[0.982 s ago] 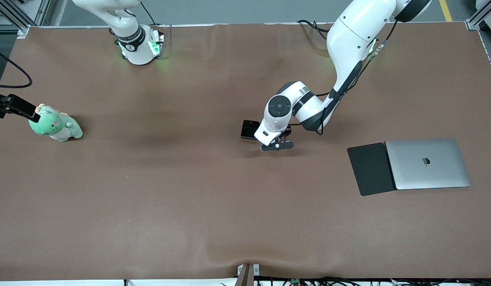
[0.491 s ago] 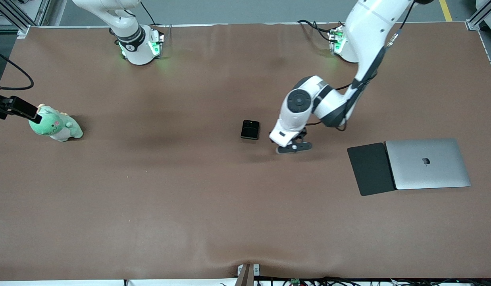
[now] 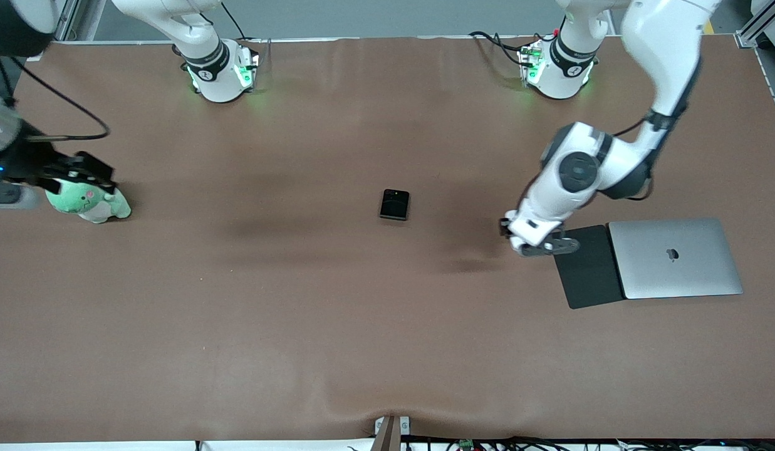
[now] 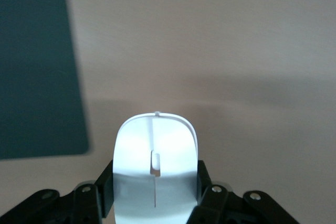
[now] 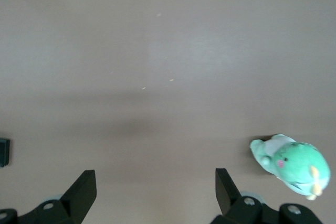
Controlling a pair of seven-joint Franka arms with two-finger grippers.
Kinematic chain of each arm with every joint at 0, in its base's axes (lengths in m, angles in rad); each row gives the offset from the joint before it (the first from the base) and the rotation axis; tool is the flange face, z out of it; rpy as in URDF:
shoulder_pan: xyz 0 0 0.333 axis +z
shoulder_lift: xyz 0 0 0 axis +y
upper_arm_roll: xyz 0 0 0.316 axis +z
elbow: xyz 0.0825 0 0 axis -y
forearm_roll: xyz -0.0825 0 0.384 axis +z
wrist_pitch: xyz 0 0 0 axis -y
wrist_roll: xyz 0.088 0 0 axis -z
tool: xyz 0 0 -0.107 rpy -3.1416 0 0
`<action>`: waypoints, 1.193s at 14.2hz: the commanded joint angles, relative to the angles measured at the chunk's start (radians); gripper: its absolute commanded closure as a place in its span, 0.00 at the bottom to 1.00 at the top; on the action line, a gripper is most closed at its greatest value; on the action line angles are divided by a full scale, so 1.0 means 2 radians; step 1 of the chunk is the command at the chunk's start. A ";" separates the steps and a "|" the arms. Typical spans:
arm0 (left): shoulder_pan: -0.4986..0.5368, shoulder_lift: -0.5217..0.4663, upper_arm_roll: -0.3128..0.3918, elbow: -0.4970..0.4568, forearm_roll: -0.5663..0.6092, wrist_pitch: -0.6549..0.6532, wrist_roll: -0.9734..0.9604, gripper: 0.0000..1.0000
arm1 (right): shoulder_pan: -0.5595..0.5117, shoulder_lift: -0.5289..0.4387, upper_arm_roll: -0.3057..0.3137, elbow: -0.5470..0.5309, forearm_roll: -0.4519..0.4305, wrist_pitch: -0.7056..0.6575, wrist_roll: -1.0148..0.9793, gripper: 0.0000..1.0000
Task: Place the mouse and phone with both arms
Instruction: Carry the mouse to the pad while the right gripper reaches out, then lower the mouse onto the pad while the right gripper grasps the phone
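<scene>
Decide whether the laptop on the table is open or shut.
Shut: the laptop lies flat, its grey lid with the logo facing up, beside the black mouse pad.

Arms: two white jointed arms [image 3: 613, 156] with dark grey joint caps and black bands.
Bases: white [image 3: 221, 78], lit green.
Cables: thin black, along the links.
End effectors: black two-finger parts [image 4: 155, 195], silver screw heads near the fingers [image 5: 84, 192].
</scene>
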 commanded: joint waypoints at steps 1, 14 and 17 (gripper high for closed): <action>0.086 -0.012 -0.032 -0.018 0.008 0.003 0.061 0.39 | 0.041 0.027 -0.002 0.002 0.019 0.011 0.007 0.00; 0.136 0.107 0.001 0.072 0.080 0.005 0.138 0.38 | 0.299 0.233 -0.002 -0.011 0.043 0.223 0.349 0.00; 0.133 0.141 0.003 0.098 0.084 0.008 0.135 0.37 | 0.337 0.253 -0.003 -0.035 0.042 0.299 0.400 0.00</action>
